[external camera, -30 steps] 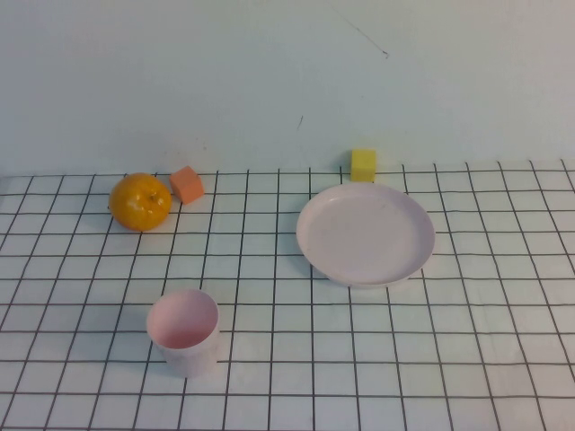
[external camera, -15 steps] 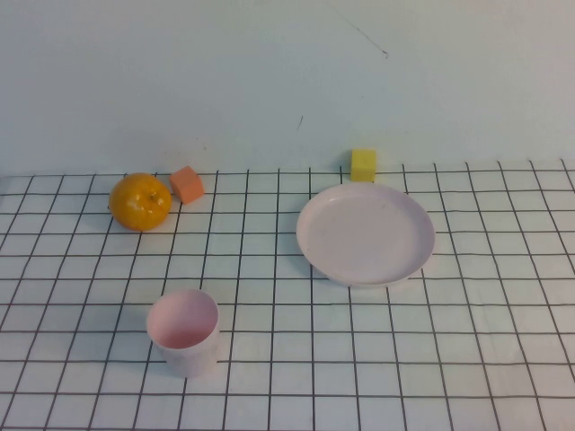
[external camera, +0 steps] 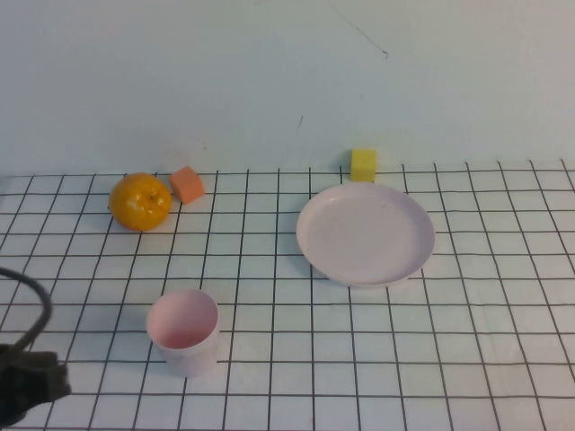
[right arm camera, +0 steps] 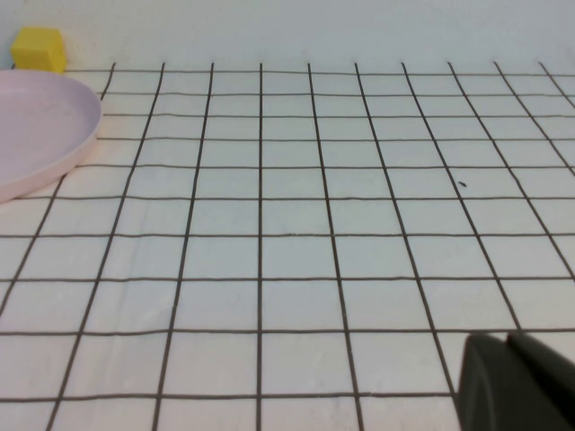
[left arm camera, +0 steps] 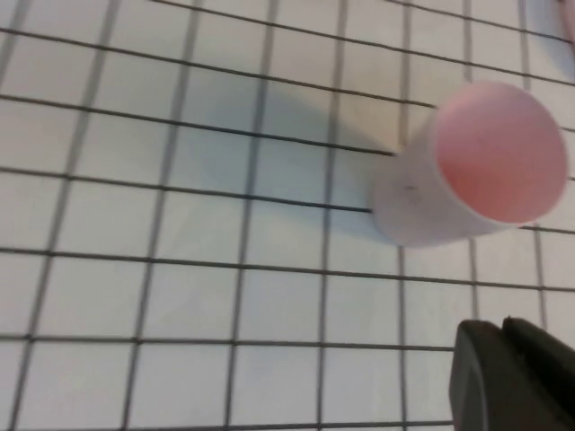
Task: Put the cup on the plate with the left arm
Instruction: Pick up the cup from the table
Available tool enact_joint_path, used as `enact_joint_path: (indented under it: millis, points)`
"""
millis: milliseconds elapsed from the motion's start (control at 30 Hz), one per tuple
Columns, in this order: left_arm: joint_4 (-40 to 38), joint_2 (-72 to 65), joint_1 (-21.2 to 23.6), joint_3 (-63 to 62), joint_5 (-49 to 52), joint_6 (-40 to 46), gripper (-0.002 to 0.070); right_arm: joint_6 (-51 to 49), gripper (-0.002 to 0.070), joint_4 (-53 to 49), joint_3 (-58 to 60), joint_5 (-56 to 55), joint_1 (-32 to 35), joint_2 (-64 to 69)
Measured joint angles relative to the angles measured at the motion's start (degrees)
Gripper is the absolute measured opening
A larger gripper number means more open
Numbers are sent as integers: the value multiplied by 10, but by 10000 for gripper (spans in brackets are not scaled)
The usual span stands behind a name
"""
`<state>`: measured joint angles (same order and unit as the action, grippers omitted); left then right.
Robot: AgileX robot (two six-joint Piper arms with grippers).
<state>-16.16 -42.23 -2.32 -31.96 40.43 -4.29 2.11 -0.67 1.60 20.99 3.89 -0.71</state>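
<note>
Starting nearest to us, we see the left arm [external camera: 22,382] just inside the near-left corner of the high view, a dark block with a black cable looping above it; the left gripper [left arm camera: 512,377] shows only as a dark finger piece at the edge of its wrist view, so we cannot tell how far its jaws stand open, and it touches nothing. The right gripper [right arm camera: 517,382] is likewise only a dark corner in its own wrist view, over bare grid cloth to the right of the plate, jaw state not readable, holding nothing. Just beyond the left arm, the cup [external camera: 183,331] stands upright on the gridded table [external camera: 287,359], mouth up, apparently empty, well apart from everything else. We judge it light, stiff and smooth-walled, so likely a little slippery and easy to tip if nudged at the rim; its slight taper suggests a grip across the body around mid-height, or one finger inside and one outside the rim, closing gently. Farther back and to the right lies the plate [external camera: 366,233], empty, shallow, with a raised rim to clear. Farthest, along the back edge, sit the orange fruit [external camera: 140,201], the orange block [external camera: 187,184] just beside it, and the yellow block [external camera: 363,164] just behind the plate.
</note>
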Motion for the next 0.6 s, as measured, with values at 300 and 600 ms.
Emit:
enact_joint_path:
  millis: [300,600]
  points:
    - [-174,-156,0,-80,2,227,273,0,-2,0,0,0,0,0]
    - [-203,-346,0,-184,12,291,550,0,-2,0,0,0,0,0]
